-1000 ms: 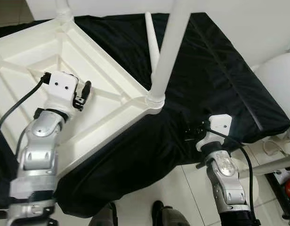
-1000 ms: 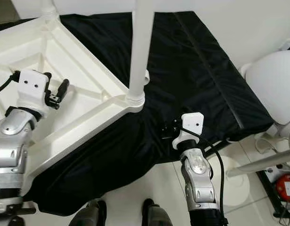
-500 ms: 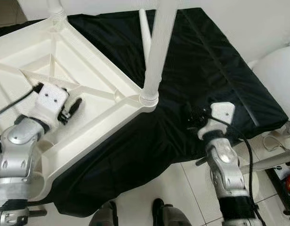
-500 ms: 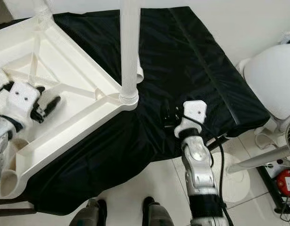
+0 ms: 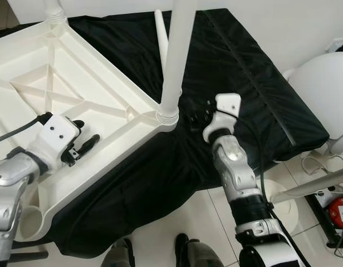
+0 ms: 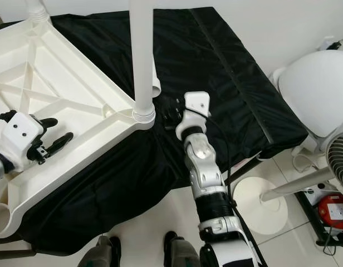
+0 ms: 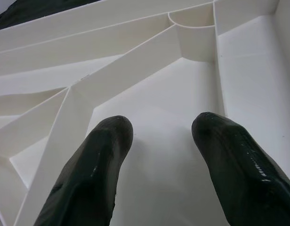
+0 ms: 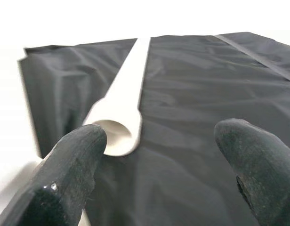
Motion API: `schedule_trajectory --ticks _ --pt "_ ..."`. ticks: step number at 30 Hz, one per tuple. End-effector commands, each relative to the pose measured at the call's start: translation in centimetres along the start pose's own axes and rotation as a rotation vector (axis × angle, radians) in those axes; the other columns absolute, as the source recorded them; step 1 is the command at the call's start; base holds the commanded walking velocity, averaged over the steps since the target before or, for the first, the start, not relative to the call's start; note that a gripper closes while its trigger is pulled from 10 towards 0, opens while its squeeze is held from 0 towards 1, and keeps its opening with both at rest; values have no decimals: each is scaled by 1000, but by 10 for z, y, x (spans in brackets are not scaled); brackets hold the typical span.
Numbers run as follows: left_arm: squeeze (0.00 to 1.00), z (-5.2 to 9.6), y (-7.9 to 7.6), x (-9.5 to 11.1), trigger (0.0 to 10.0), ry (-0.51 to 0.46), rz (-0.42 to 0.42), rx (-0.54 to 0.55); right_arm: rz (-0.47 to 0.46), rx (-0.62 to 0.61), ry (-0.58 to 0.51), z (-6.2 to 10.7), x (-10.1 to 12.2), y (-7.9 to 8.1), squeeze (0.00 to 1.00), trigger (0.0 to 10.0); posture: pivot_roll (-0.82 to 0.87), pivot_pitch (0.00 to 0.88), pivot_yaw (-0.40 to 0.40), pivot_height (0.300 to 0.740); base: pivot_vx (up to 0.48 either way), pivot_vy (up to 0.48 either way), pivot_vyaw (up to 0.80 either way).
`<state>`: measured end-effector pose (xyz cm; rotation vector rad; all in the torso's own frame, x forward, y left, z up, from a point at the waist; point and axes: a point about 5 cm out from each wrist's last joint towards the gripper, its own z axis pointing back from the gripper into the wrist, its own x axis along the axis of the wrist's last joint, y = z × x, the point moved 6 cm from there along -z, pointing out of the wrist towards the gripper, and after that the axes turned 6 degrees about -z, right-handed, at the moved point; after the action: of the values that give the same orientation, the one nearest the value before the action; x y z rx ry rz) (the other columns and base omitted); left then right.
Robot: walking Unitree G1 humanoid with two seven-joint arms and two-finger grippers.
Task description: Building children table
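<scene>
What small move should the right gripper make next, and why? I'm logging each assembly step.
Probably ease the right gripper forward over the black cloth to the loose white plastic table leg lying there. Its fingers are open, the leg's hollow end faces them just ahead, and the upturned white plastic tabletop has an empty corner socket.

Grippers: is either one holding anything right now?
Nothing is held. Left gripper is open over the tabletop's underside; right gripper is open near the loose leg.
</scene>
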<state>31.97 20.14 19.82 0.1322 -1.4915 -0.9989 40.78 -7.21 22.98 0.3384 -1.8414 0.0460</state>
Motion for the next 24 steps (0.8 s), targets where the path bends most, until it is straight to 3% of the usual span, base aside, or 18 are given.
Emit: schedule_trajectory --ticks 1,6,7,11,18,21,24 --pt "0 4 -35 -2 10000 9 43 -197 -26 -4 27 -3 -9 3 0 10000 123 211 -76 740 0 0 0" --pt "0 7 -42 1 10000 2 61 -231 -36 0 25 -9 -7 8 0 10000 130 207 -82 740 0 0 0" --pt "0 9 -50 2 10000 2 53 -271 -65 -1 26 -18 -4 14 0 10000 132 205 -84 740 0 0 0" --pt "0 9 -60 5 10000 -14 74 -306 -77 -1 27 -25 -2 20 0 10000 129 202 -84 740 0 0 0" --pt "0 3 -72 18 10000 -52 112 -311 -147 0 18 -34 2 31 0 10000 122 198 -83 740 0 0 0" --pt "0 -9 -63 18 10000 -50 88 -233 -109 -8 -26 -27 6 26 0 10000 119 192 -88 740 0 0 0" --pt "0 -11 -60 17 10000 -49 72 -213 -99 -3 -49 -23 8 23 0 10000 116 190 -89 740 0 0 0"
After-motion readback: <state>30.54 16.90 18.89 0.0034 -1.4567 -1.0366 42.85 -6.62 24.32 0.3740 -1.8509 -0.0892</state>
